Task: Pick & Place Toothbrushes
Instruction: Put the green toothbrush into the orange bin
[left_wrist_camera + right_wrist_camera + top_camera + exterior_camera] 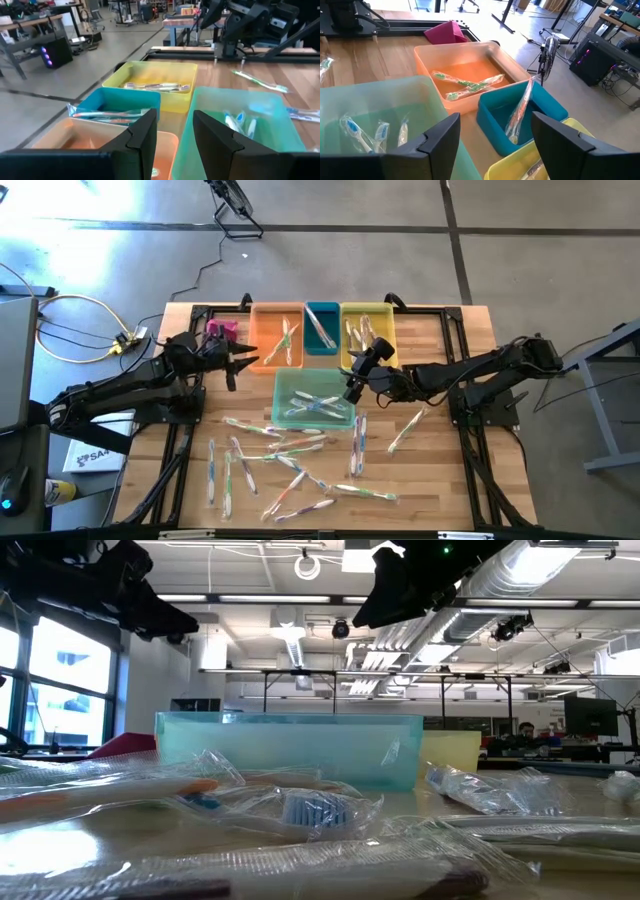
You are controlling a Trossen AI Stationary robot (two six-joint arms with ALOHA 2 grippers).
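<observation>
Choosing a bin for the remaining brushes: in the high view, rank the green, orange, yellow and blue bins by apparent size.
1. Green bin, largest.
2. Orange bin and yellow bin: look alike, unranked.
3. Blue bin, clearly narrowest.

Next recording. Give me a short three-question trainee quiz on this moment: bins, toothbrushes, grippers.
1. True or false: the pink bin lies left of the orange bin.
2. Which bin sits alone, nearer the loose toothbrushes on the table? A orange, B yellow, C light green.
3. Fill in: both the left gripper and the right gripper have their fingers ____ and hold nothing.

Key:
1. True.
2. C, the light green bin; the yellow bin and blue bin stand in the back row.
3. Open.
</observation>
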